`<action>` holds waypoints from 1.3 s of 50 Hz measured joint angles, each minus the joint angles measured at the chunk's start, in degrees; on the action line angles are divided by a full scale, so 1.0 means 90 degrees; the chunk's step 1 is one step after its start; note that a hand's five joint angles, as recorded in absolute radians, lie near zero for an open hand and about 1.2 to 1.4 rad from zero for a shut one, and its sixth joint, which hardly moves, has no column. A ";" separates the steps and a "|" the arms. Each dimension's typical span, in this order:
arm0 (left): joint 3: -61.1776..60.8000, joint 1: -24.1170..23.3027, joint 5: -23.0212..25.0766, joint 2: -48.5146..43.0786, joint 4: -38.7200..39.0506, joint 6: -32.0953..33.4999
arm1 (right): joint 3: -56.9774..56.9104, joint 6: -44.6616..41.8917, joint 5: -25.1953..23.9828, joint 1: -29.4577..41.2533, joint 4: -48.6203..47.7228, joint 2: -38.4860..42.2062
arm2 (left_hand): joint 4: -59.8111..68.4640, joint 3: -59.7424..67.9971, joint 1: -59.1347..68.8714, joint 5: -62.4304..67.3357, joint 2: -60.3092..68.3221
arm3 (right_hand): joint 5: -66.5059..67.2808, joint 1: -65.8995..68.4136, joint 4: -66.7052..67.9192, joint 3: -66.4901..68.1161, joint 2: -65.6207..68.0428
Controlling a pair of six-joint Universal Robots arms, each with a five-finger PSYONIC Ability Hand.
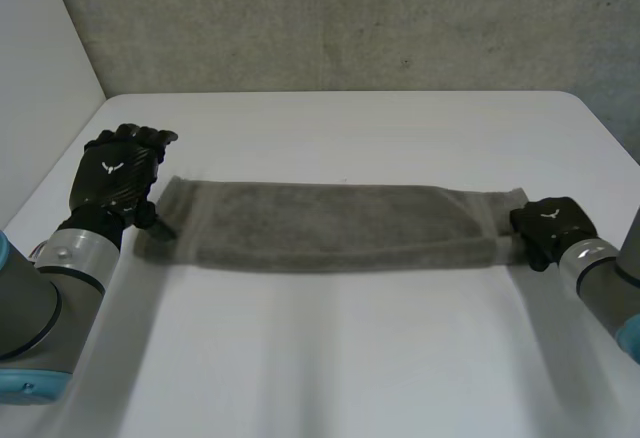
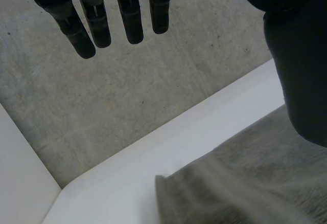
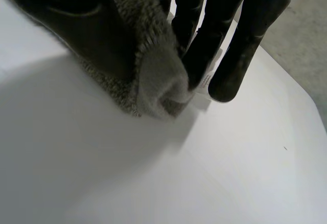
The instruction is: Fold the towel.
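The towel (image 1: 330, 226) is pinched at its right end by the right hand (image 1: 548, 224); its left end seemingly lies beneath the straight-fingered left hand (image 1: 115, 170).

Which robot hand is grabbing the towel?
The right hand, pinching the grey towel's end between thumb and fingers. The left hand, at the other end, has straight fingers and grips nothing.

A white desk (image 1: 350, 358) with a smooth, matte top has rounded far corners. Behind its far edge stands a grey concrete wall (image 1: 350, 18), rough and mottled with darker flecks. Along the desk's left edge rises a plain white panel (image 1: 40, 58), meeting the wall beyond the far left corner. A tiny dark speck (image 3: 285, 148) marks the desk top.
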 measured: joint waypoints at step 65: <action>-0.0031 -0.0022 0.0000 -0.0300 0.0075 0.0039 | -0.1145 0.1043 0.0948 0.2805 0.0842 -0.0500 | -0.0001 -0.0034 -0.0050 -0.0048 -0.0001 | -0.6679 -0.6492 -0.6605 -0.6538 -0.6652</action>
